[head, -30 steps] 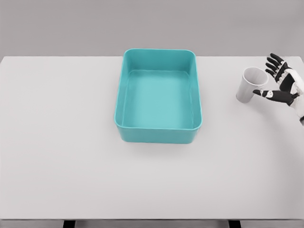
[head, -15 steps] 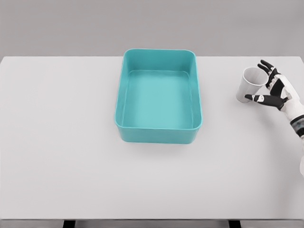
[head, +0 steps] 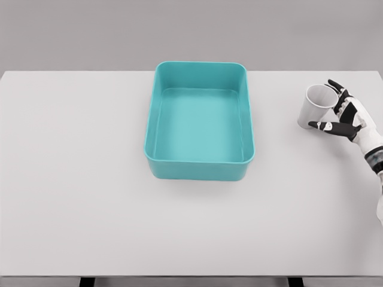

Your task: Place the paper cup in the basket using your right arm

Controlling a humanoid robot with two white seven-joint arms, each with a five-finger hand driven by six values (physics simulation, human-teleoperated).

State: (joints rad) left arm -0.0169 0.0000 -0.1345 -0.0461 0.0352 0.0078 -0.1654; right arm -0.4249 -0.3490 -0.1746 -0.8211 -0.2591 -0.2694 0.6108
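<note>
White paper cup (head: 315,106) stands at the frame's right on the worktop (head: 78,197), right of the basket (head: 200,170). My right robot hand (head: 342,116) cups it, fingers apart. Light, crushable, I judge: grip mid-wall gently.

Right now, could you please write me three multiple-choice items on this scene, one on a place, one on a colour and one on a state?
1. Where does the paper cup stand?
A. inside the basket
B. on the table right of the basket
C. left of the basket

2. What colour is the basket?
A. teal
B. red
C. yellow

3. What does the basket hold?
A. the cup
B. two cups
C. nothing

Answers:
1 B, it stands on the table by the right hand.
2 A, its walls and floor are teal.
3 C, its floor is bare.
</note>
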